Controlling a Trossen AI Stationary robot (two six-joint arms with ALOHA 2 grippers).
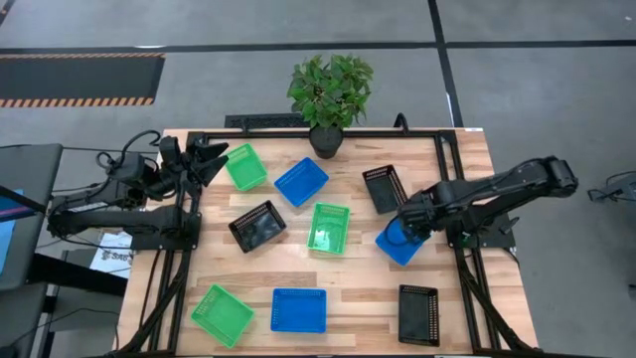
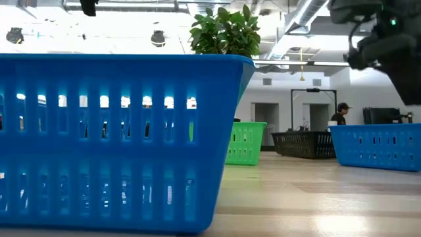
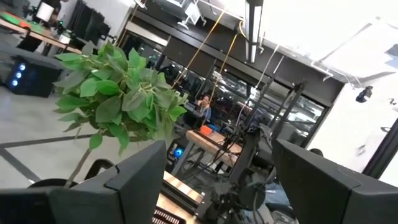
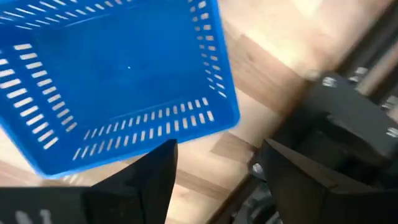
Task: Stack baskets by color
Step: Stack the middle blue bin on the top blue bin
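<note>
Hovering right end effector (image 4: 217,168), fingers apart, nothing held, over blue basket (image 1: 399,242) at desk (image 1: 348,288) 3 o'clock, likely lining up a rim grip | left end effector (image 1: 204,159) apart, waiting at 10 o'clock | no stacks yet.

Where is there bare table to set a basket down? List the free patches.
Free: bare wood between the front green basket and the black basket above it; also between the front blue basket and the front black basket. Crowded: the middle, around the centre green basket.
</note>
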